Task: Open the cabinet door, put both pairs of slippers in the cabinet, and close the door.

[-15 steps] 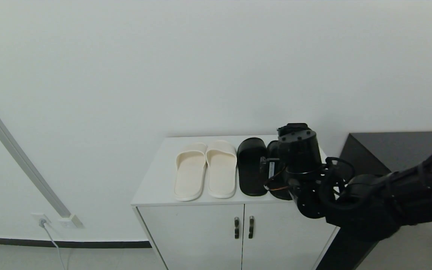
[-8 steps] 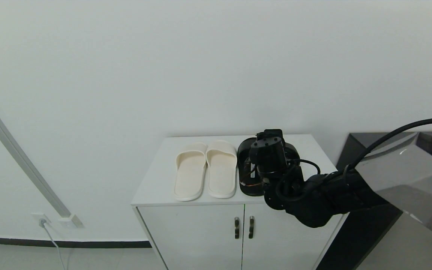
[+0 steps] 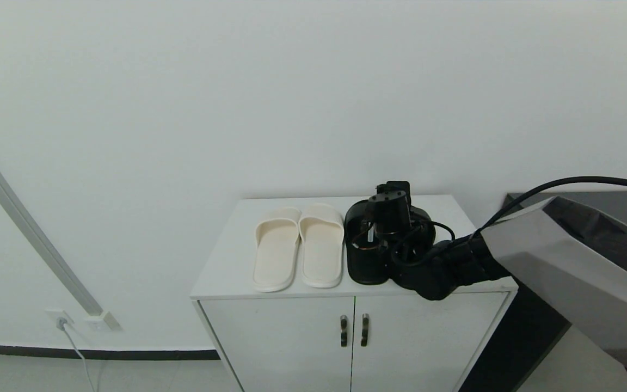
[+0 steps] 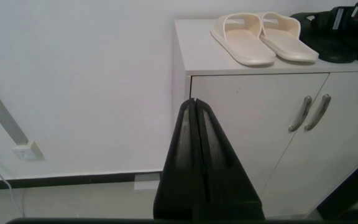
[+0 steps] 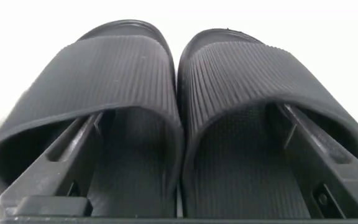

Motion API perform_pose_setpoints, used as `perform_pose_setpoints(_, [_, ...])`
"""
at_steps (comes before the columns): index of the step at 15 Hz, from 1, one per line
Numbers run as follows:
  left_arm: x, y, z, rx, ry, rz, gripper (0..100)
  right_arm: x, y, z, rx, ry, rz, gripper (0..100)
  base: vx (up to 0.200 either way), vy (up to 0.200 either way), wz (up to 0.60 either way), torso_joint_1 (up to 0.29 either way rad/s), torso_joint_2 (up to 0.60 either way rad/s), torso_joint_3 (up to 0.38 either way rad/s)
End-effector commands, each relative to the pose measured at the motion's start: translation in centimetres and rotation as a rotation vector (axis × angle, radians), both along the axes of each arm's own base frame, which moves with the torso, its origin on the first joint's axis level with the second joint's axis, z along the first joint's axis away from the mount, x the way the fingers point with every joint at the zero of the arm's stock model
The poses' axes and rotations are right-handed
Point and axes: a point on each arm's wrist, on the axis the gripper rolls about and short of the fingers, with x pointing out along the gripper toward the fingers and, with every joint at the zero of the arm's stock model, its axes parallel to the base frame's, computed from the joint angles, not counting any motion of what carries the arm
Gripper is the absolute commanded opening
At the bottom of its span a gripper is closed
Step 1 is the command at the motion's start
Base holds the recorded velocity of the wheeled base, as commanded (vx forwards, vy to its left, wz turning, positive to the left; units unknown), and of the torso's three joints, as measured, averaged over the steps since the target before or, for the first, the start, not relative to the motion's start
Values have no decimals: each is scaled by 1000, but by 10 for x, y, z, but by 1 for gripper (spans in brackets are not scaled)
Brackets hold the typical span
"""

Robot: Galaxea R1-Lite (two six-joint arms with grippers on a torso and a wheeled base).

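Over cabinet (image 3: pixel 226 264) top, right end effector (image 5: pixel 182 124) fingers (image 5: pixel 55 165) apart inside black slippers (image 3: pixel 361 267), left end effector (image 4: pixel 196 149) pinched together

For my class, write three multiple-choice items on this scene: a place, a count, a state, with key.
1. Where are the cream slippers? A on the floor; B on the cabinet top; C inside the cabinet.
2. How many slippers in all? A two; B four; C six.
3. The cabinet doors are: A both shut; B one open; C both open.
Key: B, they lie beside the black slippers up there; B, two cream, two black; A, no gap shows between them.
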Motion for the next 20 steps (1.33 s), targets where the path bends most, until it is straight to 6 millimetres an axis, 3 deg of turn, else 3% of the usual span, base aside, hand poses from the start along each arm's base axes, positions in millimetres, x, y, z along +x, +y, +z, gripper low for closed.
perform_pose_setpoints(1, [0,0,0,-1,1,0,0,9,-3,-9,-6,8,-15,100,0,0,0,0,0,0])
perform_pose_setpoints(4, [0,0,0,-1,1,0,0,13,-6,-9,2,0,-24,100,0,0,0,0,0,0])
perform_pose_setpoints(5, [0,0,0,-1,1,0,0,13,-6,-8,3,-2,-24,0,0,0,0,0,0,0])
perform_pose_setpoints(10, [0,0,0,-7,1,1,0,7,-7,-5,-2,3,-22,0,0,0,0,0,0,0])
perform_pose_setpoints(14, [0,0,0,-7,1,0,0,-16,-16,28,21,-23,5,0,0,0,0,0,0,0])
perform_pose_setpoints(17, [0,0,0,-7,1,1,0,-70,-35,67,42,-12,174,0,0,0,0,0,0,0])
perform_pose_setpoints(20, [0,0,0,-5,1,0,0,-120,-55,78,39,31,365,0,0,0,0,0,0,0])
